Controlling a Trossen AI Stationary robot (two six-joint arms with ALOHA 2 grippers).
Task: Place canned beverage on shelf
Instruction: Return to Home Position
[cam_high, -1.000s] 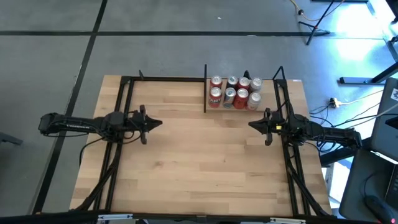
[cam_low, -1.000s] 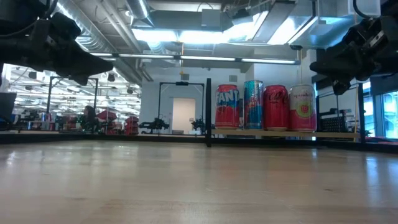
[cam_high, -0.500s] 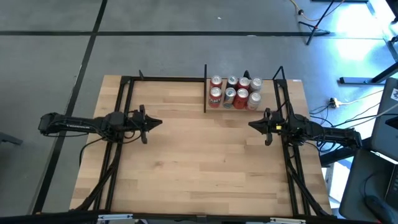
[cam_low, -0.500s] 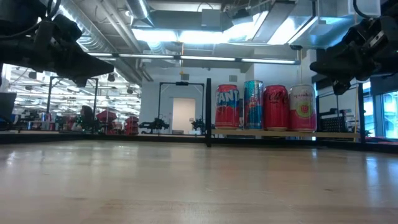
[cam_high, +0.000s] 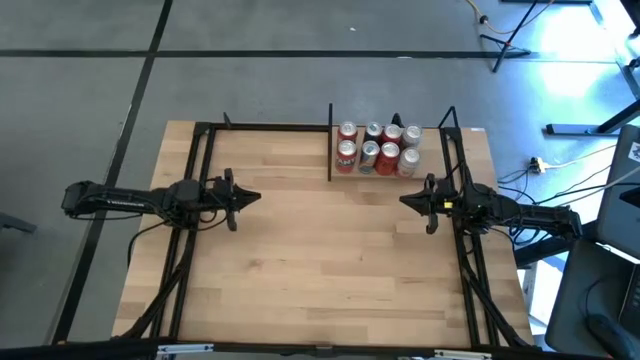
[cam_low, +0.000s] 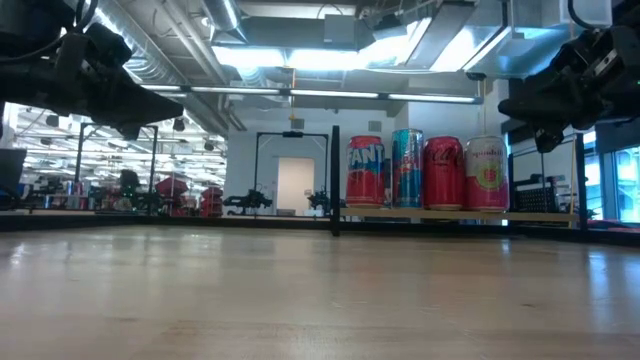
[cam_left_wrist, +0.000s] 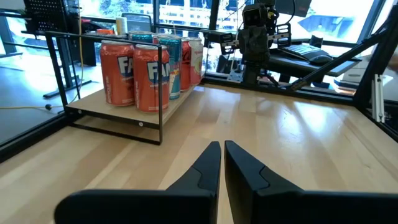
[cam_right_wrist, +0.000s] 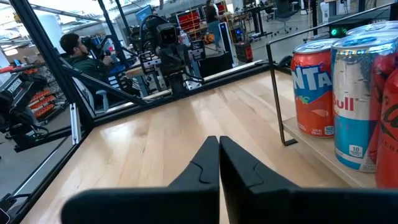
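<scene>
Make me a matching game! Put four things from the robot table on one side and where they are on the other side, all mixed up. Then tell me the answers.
Things:
1. orange cans
2. pink cans
3. left gripper
4. right gripper

Places:
A. over the table, close in front of the shelf
B. on the shelf, at the end by the tall black post
C. over the table's left half, far from the shelf
D. on the shelf, at the end away from that post

Pairs: 1-B, 2-D, 3-C, 4-A.
</scene>
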